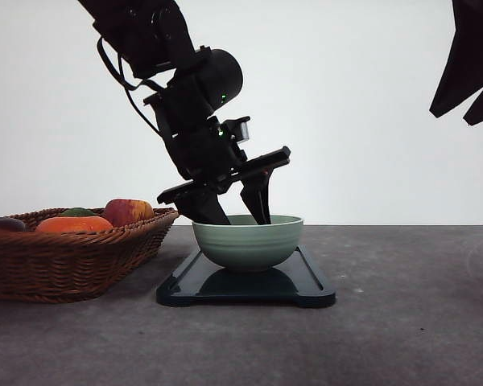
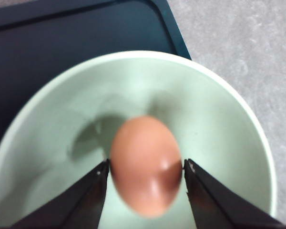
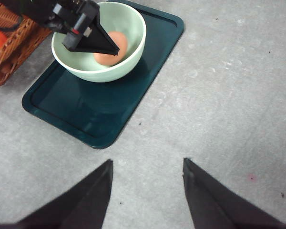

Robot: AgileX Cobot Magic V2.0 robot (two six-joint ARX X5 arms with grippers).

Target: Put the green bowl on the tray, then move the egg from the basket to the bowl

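**Egg in the bowl, release pending**

Brown and smooth, the egg [image 2: 146, 167] sits closest to the left wrist camera, pinched at its widest part between the left gripper [image 2: 146, 167] tips, which touch it on both sides. From the front, those fingers reach down inside the green bowl [image 1: 248, 244], which stands on the tray [image 1: 306, 285], so the first half of the task looks done.

Whether the egg already rests on the bowl's floor cannot be told. To finish well, I would lower until it bears on the ceramic, then part the jaws slowly and evenly, and lift straight up so neither finger catches the rim.

Off to the robot's left, just beside the tray, the basket [image 1: 68, 261] holds an apple [image 1: 129, 211] and other produce; it lies clear of a vertical retreat. The right gripper [image 3: 147, 191] hovers over bare table [image 3: 229, 95], open and empty, well apart from the bowl.
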